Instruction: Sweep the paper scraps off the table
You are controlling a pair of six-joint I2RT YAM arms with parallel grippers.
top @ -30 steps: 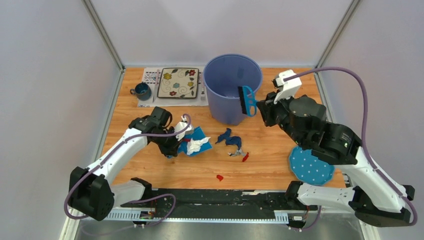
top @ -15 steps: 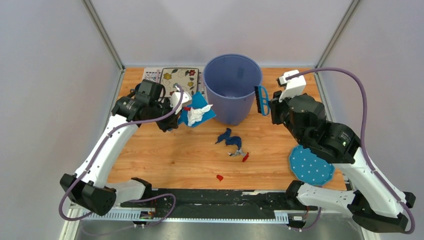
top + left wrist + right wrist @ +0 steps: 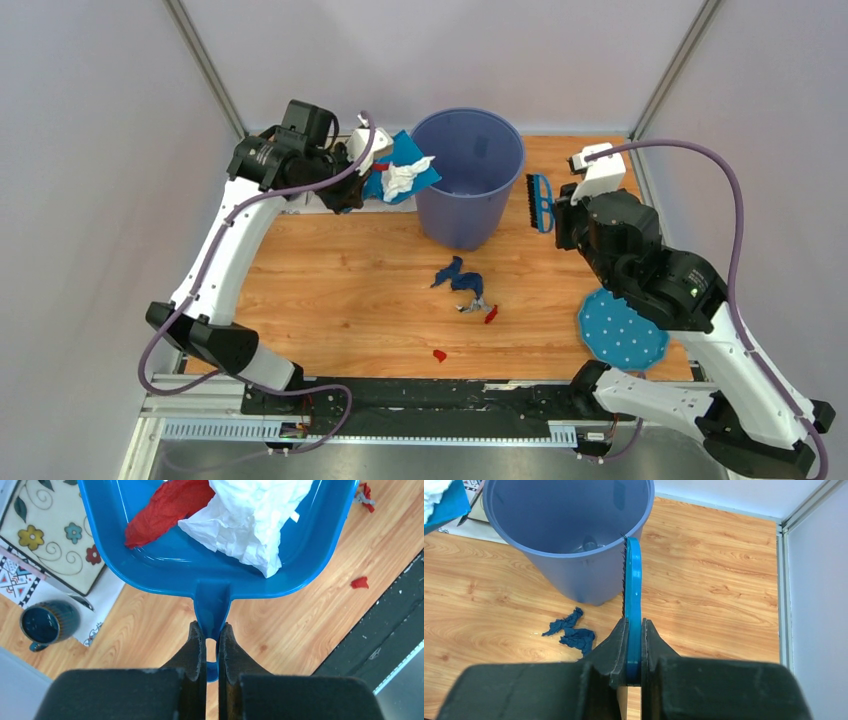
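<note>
My left gripper [image 3: 211, 630] is shut on the handle of a blue dustpan [image 3: 165, 565], held high beside the left rim of the blue bin [image 3: 466, 175]. In the pan lie a white paper scrap [image 3: 250, 520] and a red one [image 3: 165, 505]. My right gripper [image 3: 634, 630] is shut on a blue brush [image 3: 632, 595], which is held up on edge just right of the bin [image 3: 569, 525]. On the table [image 3: 340, 300] lie dark blue paper scraps [image 3: 455, 275], a silver-grey and red bit [image 3: 478, 308] and a small red bit [image 3: 439, 354].
A blue polka-dot plate [image 3: 620, 330] lies at the right, partly under my right arm. A flowered plate [image 3: 55, 535] on a patterned placemat [image 3: 15, 572] and a dark blue mug [image 3: 47, 625] sit at the back left, below the dustpan.
My left arm has lifted the loaded dustpan off the table and carried it back to the bin's left rim. My right arm has drawn the brush rightward, away from the bin.
</note>
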